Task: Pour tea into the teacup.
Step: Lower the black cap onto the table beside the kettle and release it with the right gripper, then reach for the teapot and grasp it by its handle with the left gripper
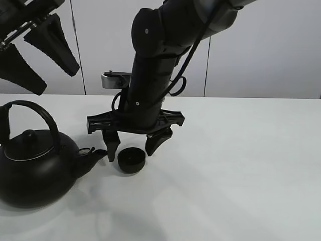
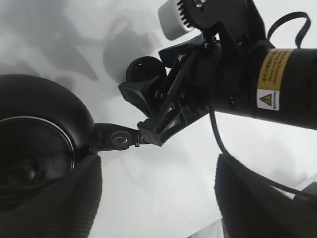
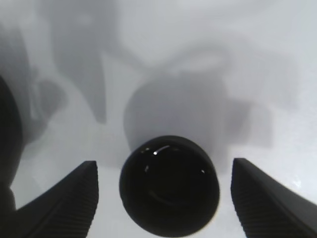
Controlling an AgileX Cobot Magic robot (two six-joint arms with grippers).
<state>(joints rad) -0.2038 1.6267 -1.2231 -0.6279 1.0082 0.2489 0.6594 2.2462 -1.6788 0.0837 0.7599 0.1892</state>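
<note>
Matt black teacup (image 3: 168, 191) stands on smooth white table (image 1: 241, 165).

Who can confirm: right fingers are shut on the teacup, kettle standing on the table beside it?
Wrong: right wrist view shows the right fingers open, clear of the teacup on both sides. Kettle does stand on the table beside it.

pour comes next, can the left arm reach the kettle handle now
Probably yes: the left end effector hangs open above the kettle, nothing covers its arched handle, and the right end effector stands over the teacup by the spout, clear of the handle.
</note>
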